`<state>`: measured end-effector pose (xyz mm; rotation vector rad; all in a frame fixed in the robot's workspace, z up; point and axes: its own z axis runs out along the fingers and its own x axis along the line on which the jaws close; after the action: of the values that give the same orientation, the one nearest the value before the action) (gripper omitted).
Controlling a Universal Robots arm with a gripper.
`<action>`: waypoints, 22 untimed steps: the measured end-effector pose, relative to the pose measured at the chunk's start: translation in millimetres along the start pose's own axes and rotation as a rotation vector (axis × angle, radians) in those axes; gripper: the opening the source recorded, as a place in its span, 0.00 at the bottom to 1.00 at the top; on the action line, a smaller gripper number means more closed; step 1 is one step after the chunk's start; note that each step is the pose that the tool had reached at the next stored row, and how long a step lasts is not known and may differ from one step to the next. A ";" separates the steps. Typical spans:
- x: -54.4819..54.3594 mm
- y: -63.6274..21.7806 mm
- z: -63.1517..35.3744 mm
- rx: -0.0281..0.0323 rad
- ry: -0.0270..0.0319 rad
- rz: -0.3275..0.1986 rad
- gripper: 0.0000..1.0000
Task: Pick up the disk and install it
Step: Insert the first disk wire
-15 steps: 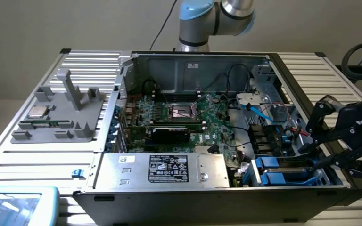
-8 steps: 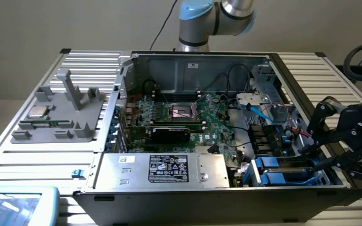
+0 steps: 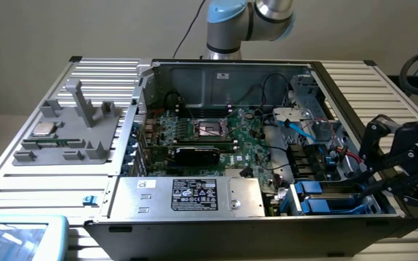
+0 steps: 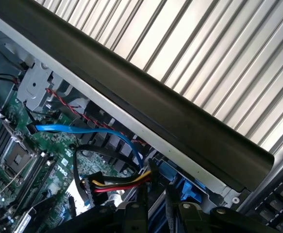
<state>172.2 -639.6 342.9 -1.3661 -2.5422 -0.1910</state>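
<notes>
An open computer case [image 3: 231, 66] lies on a ribbed metal table. In its drive bay, at the exterior view's lower right, the disk [image 3: 325, 206] sits in its bright blue frame, with a second blue frame [image 3: 312, 188] just behind it. My black gripper [image 3: 365, 187] reaches over the case's right wall down to this bay and is close above the blue frames. In the wrist view the gripper [image 4: 155, 206] hangs over blue plastic of the disk [image 4: 182, 188], next to a bundle of red, yellow and black wires [image 4: 124, 182]. Whether it touches the disk is hidden.
A grey box with a black label [image 3: 194, 197] fills the case's front. The motherboard [image 3: 216, 136] lies behind it. A blue cable [image 4: 83, 129] crosses above the bay. The case's black wall [image 4: 180, 121] runs beside my gripper. A grey fixture [image 3: 67, 133] holding a silver chip [image 3: 43, 129] stands at the exterior view's left.
</notes>
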 end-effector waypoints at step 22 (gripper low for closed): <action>-6.9 1.0 6.3 -0.0060 0.0552 -0.022 0.29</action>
<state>175.8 -643.1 335.0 -1.3163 -2.5145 -0.2374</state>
